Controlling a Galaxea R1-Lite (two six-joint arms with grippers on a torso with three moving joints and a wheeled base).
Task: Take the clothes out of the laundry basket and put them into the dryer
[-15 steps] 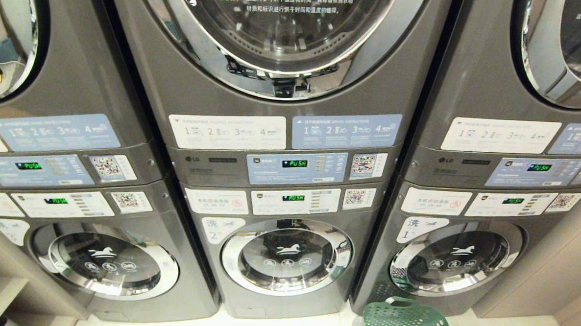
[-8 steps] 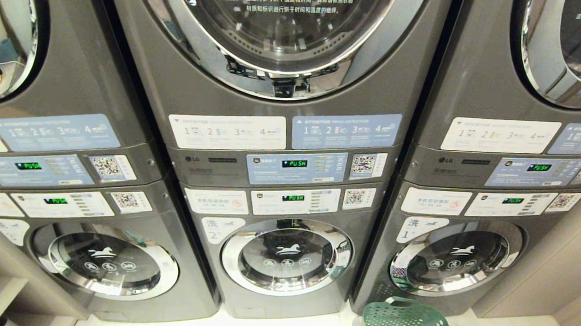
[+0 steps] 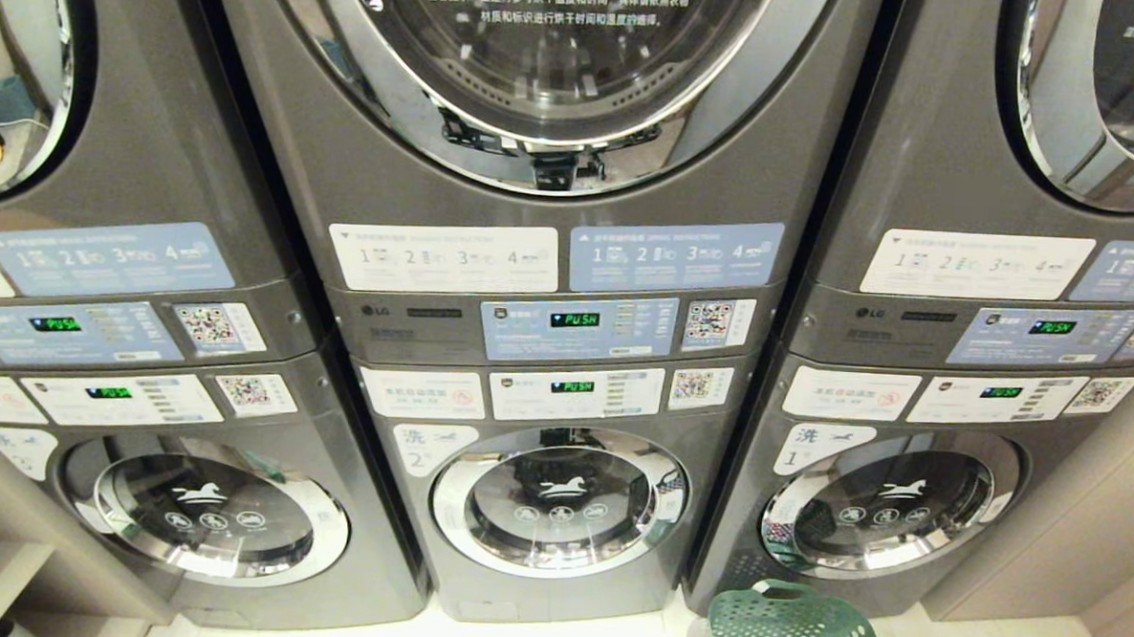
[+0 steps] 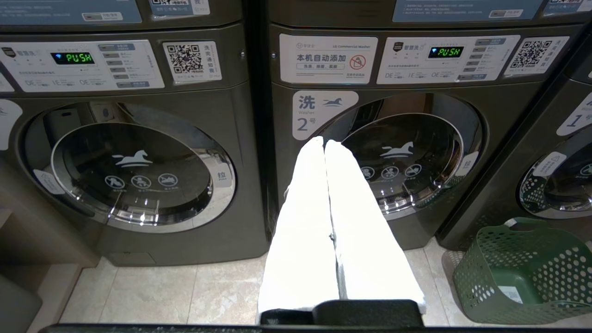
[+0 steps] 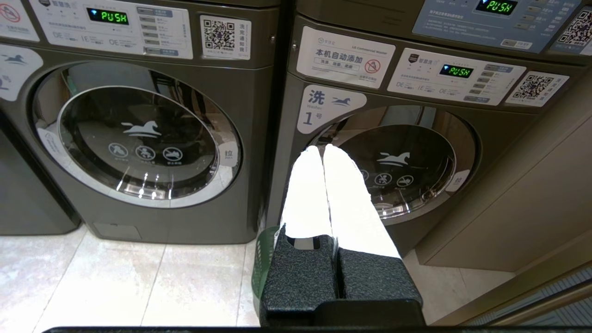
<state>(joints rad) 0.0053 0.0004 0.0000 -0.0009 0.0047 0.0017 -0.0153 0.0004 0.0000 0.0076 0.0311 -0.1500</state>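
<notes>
**Both grippers closed and empty; basket on floor at right, untouched**

I stand facing 3 stacked laundry units. My arms do not appear in the head view; each gripper shows only in its own wrist view.

Left gripper: the 2 white fingers are pressed together along their length, nothing between them. It hangs in the air in front of the lower machine marked 2, whose round door is shut.

Right gripper: fingers likewise pressed together, holding nothing. It points toward the lower machine marked 1, door shut.

The laundry basket stands on the pale tiled floor at the foot of machine 1, just in front of its door. It lies well apart from my left gripper, off to that gripper's right. In the right wrist view only a sliver of the green wall shows beside the gripper body, low down, below and behind the fingertips. Neither gripper touches it.

Contents: in the left wrist view I see the inner lattice wall and a white label; I cannot tell whether any clothes lie inside.

The dryer above machine 2 has its door shut, and the panel displays read PUSH
</notes>
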